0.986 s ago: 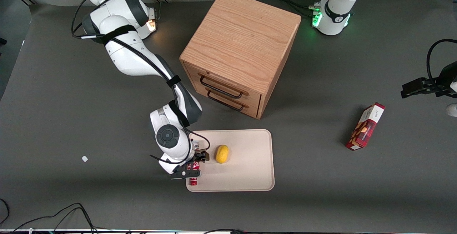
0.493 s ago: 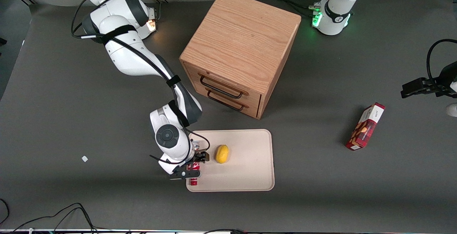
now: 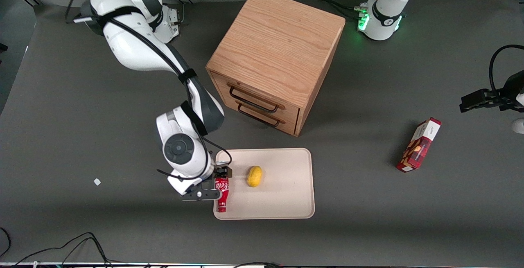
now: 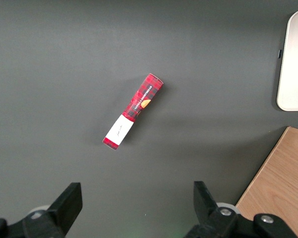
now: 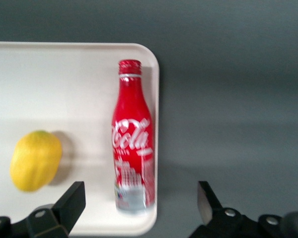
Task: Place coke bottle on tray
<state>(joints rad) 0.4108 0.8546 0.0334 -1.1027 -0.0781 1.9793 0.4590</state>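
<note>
The coke bottle (image 3: pixel 222 195) (image 5: pixel 132 136) lies flat on the tray (image 3: pixel 282 202) (image 5: pixel 64 89) along its edge at the working arm's end, cap pointing toward the front camera, with a lemon (image 3: pixel 254 176) (image 5: pixel 36 159) at its 2 o'clock in the front view. The claw (image 3: pixel 208 184) (image 5: pixel 139 206) hovers above the bottle's base, spread wide and holding nothing

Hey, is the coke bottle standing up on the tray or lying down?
Lying down. The coke bottle rests lengthwise on the tray along its rim, script facing up. The gripper is open above it.
</note>
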